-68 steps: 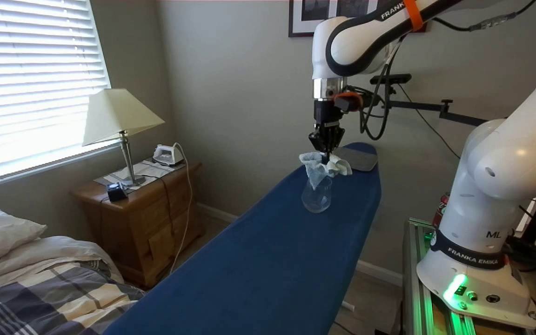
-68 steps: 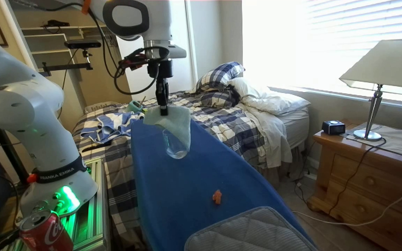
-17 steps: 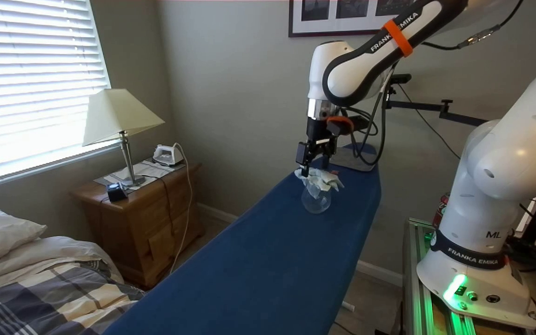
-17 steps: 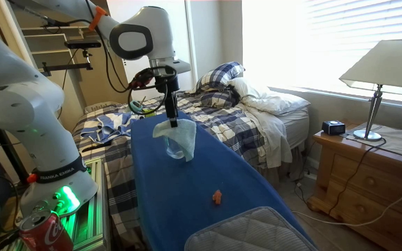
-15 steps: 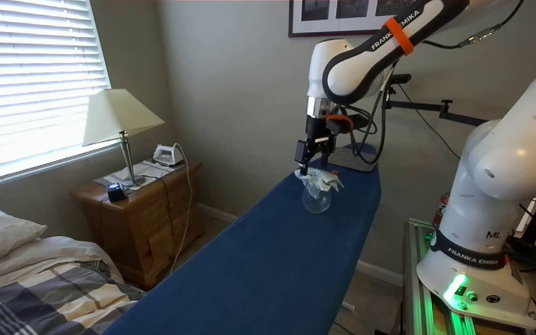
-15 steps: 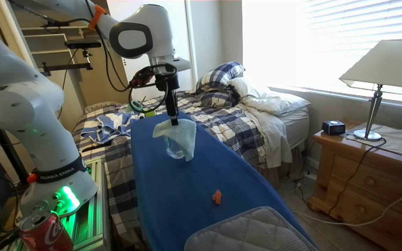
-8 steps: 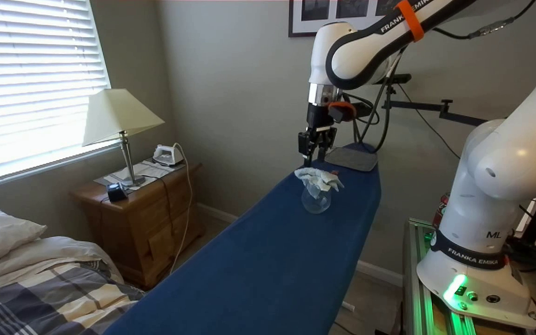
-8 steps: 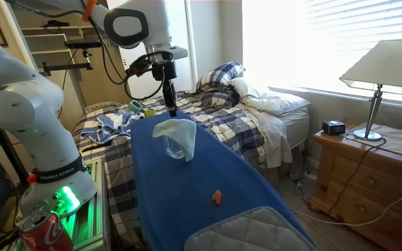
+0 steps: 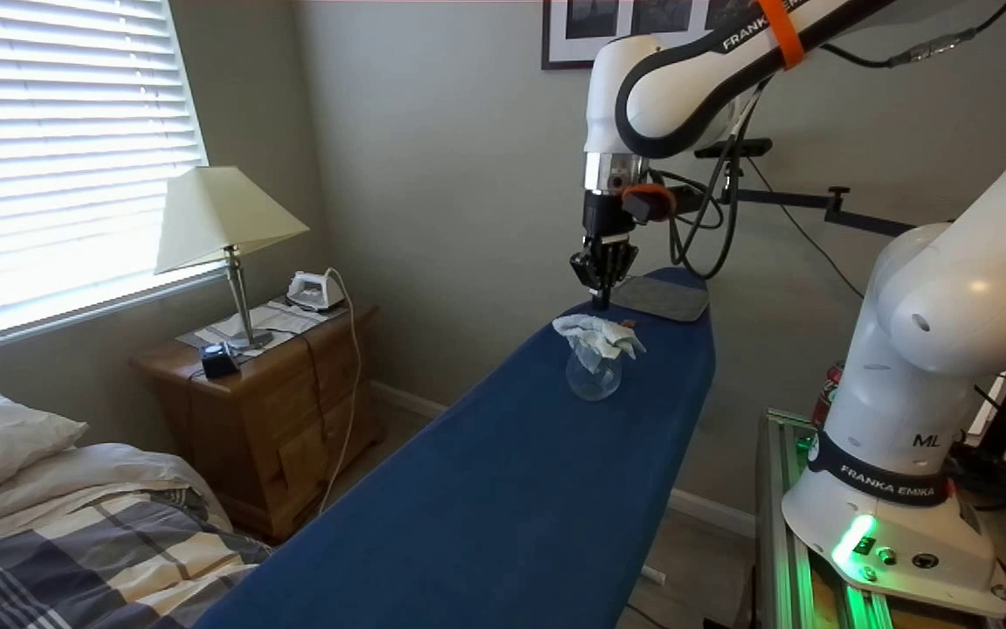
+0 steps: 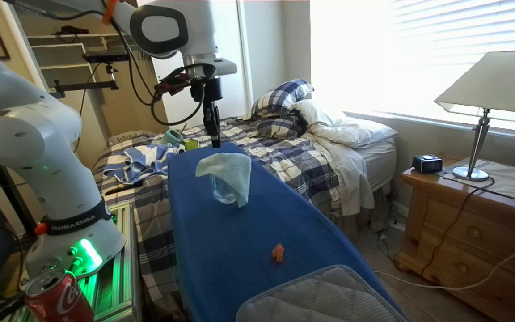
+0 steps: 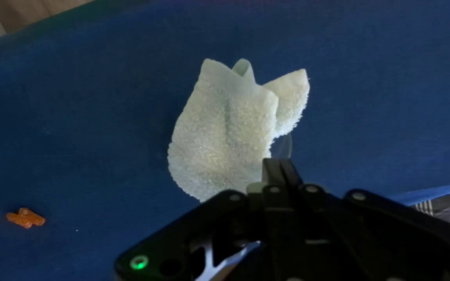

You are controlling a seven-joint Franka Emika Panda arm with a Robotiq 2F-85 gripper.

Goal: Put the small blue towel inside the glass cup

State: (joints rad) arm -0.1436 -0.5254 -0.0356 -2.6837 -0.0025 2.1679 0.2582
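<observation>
Towel [image 11: 221,132]: draped over top of glass cup [image 9: 594,383] on surface [image 9: 468,489], mostly outside. Hand [image 11: 281,162]: fully closed, holding nothing. Judgement: towel soft, limp, light; pinch near middle crease, press downward. Cup probably slippery, fragile; avoid side load.

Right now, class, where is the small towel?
In an exterior view, the towel is left of centre, draped over the glass cup on the blue ironing board.

Towel [image 9: 596,335] lies over cup [image 9: 593,383] on ironing board [image 9: 485,498].
</observation>
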